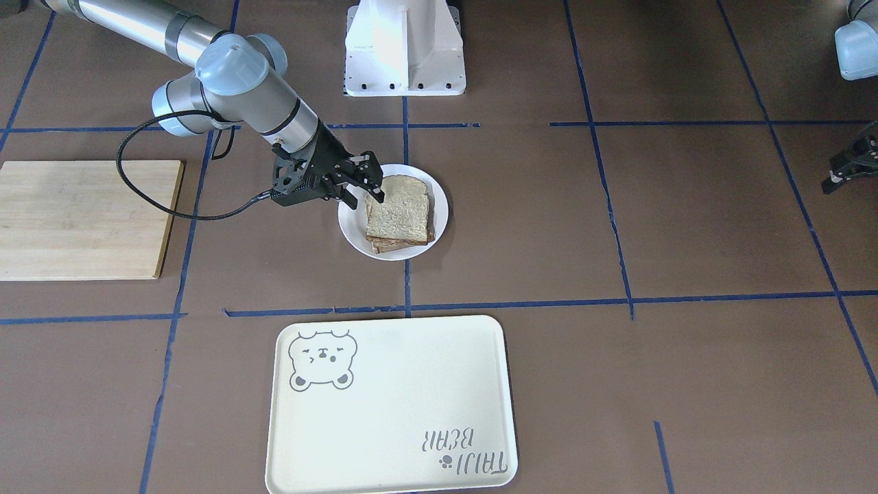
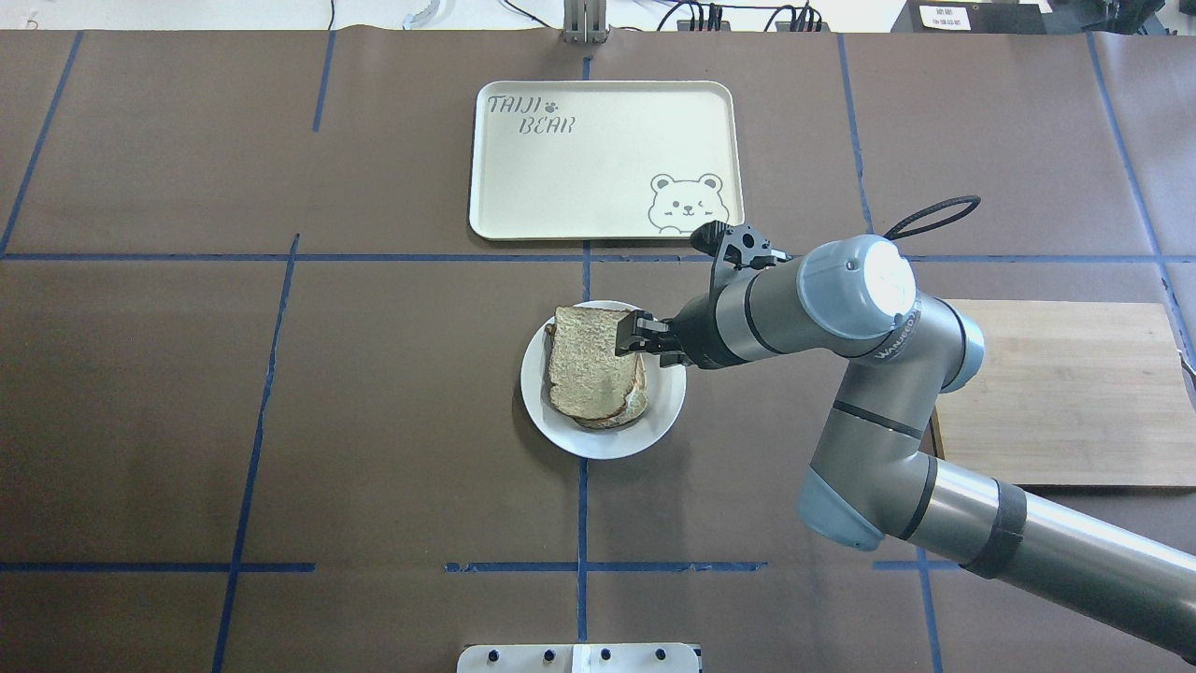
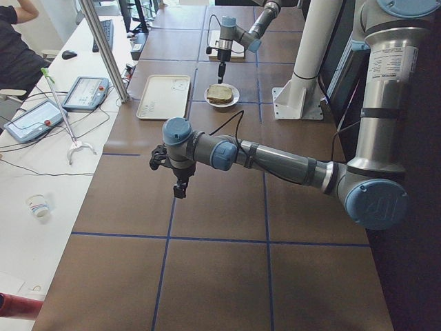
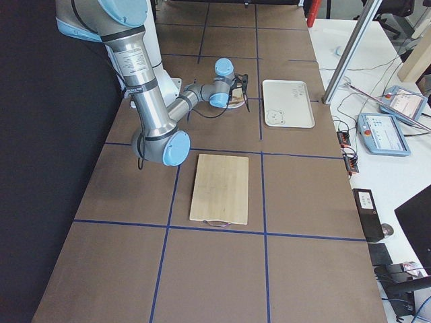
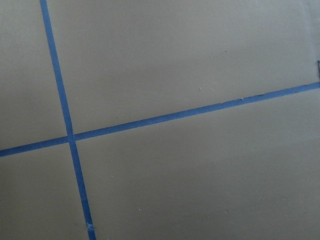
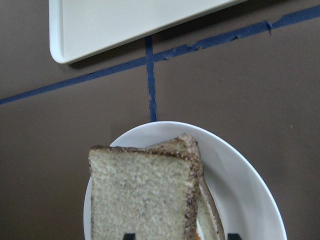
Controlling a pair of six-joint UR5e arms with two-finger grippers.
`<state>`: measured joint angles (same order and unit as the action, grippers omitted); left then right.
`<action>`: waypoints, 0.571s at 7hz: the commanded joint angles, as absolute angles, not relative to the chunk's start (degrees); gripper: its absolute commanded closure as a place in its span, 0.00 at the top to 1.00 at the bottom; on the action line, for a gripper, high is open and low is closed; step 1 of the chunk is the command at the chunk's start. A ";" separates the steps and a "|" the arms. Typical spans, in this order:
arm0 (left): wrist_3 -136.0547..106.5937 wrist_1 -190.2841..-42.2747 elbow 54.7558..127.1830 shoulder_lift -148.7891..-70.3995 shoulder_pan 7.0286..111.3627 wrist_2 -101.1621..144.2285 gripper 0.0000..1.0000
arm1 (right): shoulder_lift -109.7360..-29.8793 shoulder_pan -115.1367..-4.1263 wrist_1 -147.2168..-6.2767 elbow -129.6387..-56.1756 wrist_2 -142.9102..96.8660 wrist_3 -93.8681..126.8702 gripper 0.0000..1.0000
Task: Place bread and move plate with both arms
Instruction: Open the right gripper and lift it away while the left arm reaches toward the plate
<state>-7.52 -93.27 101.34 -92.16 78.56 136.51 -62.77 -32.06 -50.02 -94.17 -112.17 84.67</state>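
My right gripper point(image 1: 365, 200) sits low over the white plate point(image 1: 351, 232) near the middle of the bench point(image 1: 686, 226). Its two black fingers are spread apart. One tip lies over the corner of the bread point(image 1: 398, 216) and the other over the plate's rim, so nothing is clamped between them. The bread rests flat on the plate, stacked slightly askew on a second slice point(image 1: 401, 243) whose crust peeks out beneath it.

A cream tray point(image 1: 391, 412) with a bear drawing lies beside the plate, toward the operators' edge. A wooden board point(image 1: 82, 219) lies toward the bench's right end.

My left gripper point(image 3: 180, 190) hangs above bare bench toward the left end, well apart from the plate. I cannot tell whether its fingers are apart or together.
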 commanded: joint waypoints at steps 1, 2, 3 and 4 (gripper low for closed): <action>-18.10 -97.52 102.04 -92.98 76.22 140.33 1.00 | -62.84 -38.37 -54.37 -96.31 -119.14 84.82 1.00; -29.07 -106.09 101.95 -93.08 71.59 140.01 1.00 | -63.10 -42.06 -61.19 -99.81 -120.92 84.29 1.00; -40.58 -114.87 101.52 -94.64 65.89 139.49 1.00 | -63.19 -45.41 -66.65 -101.84 -120.24 81.68 1.00; -50.87 -118.70 100.82 -98.83 62.00 138.87 1.00 | -63.19 -48.57 -69.67 -102.21 -120.06 75.12 1.00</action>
<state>-38.16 -112.06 101.47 -95.21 67.23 139.42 -63.13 -44.54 -64.75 -100.82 -120.03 80.96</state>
